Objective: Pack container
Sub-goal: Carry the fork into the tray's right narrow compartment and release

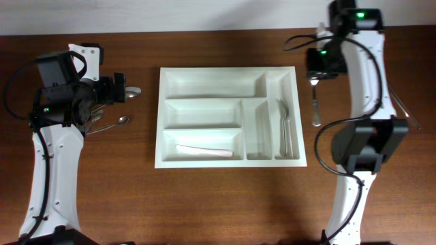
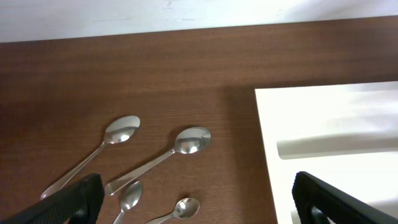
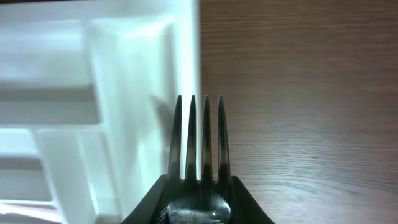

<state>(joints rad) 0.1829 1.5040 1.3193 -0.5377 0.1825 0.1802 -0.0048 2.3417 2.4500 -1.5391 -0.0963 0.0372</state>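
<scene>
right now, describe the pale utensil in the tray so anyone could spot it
Find the white cutlery tray mid-table, then its lowest wide compartment seen from overhead. The pale utensil lies alone there, unlike the shiny metal cutlery in the rightmost slot.

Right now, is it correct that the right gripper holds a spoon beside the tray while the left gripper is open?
Not quite: the right gripper holds a fork, not a spoon; the right wrist view shows its tines. The rest stands.

The overhead camera looks straight down on the whole table (image 1: 225,204), while the low wrist cameras face the tray (image 1: 229,69) at its left and right edges, the right one closest.
</scene>
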